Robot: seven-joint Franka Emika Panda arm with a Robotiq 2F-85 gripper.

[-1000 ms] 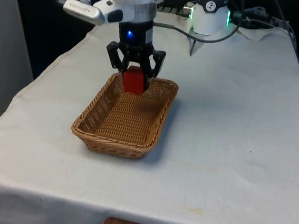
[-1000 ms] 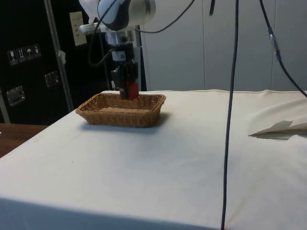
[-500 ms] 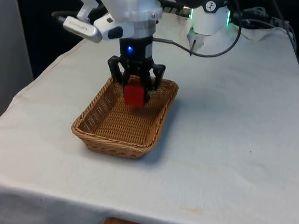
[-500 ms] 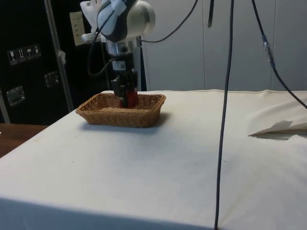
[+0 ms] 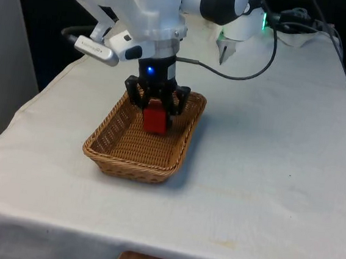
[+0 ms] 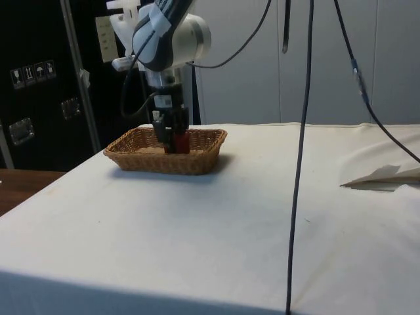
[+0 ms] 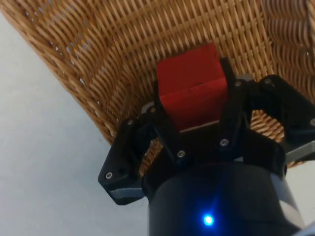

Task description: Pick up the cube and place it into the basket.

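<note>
Pickup is done: the gripper (image 5: 157, 108) is clamped on the red cube (image 5: 155, 119), fingers pressed against two opposite faces. In the front view the cube hangs inside the wicker basket (image 5: 116, 161), toward its 12 o'clock end, below rim level in the side view, though whether it touches the woven floor is unclear. What remains, by my judgement, is setting it down, letting go and lifting clear of the white-clothed surface (image 5: 269, 145).
</note>
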